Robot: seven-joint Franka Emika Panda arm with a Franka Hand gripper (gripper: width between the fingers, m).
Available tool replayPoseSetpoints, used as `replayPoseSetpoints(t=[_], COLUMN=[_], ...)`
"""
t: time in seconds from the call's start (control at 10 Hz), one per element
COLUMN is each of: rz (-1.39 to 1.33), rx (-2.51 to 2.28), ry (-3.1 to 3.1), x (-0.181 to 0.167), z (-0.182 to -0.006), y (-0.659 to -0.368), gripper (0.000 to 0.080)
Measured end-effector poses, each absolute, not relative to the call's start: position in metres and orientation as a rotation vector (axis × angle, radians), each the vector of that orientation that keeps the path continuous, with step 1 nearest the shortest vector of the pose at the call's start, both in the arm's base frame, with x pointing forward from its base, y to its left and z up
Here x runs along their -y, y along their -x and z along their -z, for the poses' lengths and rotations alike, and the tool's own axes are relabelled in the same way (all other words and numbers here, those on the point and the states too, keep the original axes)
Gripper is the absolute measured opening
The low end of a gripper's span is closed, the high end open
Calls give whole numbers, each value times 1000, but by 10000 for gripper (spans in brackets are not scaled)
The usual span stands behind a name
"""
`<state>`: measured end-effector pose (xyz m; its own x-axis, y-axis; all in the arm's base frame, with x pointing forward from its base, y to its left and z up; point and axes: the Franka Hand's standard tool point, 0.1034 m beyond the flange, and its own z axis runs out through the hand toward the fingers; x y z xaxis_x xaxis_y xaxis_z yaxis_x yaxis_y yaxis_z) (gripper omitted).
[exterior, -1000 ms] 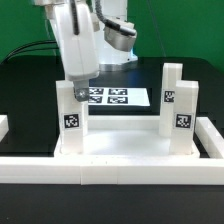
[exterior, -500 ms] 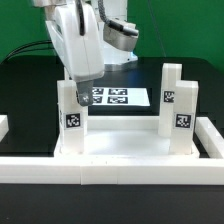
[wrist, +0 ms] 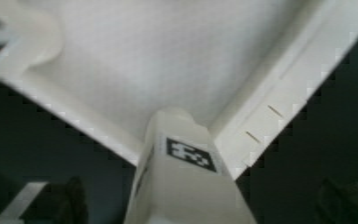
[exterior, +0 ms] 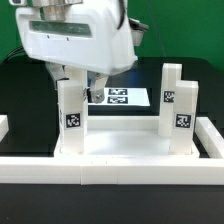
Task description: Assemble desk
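Exterior view: the pincer (exterior: pixel 82 95) hangs at the top of the near leg (exterior: pixel 70 115) of the desk. That leg stands upright on the upturned tabletop (exterior: pixel 120 143), at the corner directly under the pincer. The leg hides one of the fingertips here, so this view does not show how wide they stand. Two more legs (exterior: pixel 178 100) stand well off to the side of the pincer, toward the exterior view's right. The marker board (exterior: pixel 118 97) lies beyond the pincer.

Wrist view: the tagged leg (wrist: pixel 190 152) rises straight between the dark fingers (wrist: pixel 55 200). There is a gap on either side, so the pincer (wrist: pixel 194 200) looks wide and holds nothing. The tabletop (wrist: pixel 140 60) spreads out below it.

The step looks like letting go of a seated leg. To do it well, I would lift straight up along the post, keeping the fingers clear of its sides so that nothing nudges or unseats it. Only move sideways once above its top.
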<state>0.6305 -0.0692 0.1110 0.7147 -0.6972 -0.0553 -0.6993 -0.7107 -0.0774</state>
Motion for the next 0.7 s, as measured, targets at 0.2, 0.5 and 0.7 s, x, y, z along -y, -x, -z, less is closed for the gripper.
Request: replayPoseSetpoints(t=[0.2, 0.5, 0.7], rz=[-14, -8, -10], rx=[-842, -405, -161], ry=[2950, 3081, 3115], x=[72, 76, 78], z=[-113, -114, -113], y=[-632, -632, -631], gripper=[649, 649, 649])
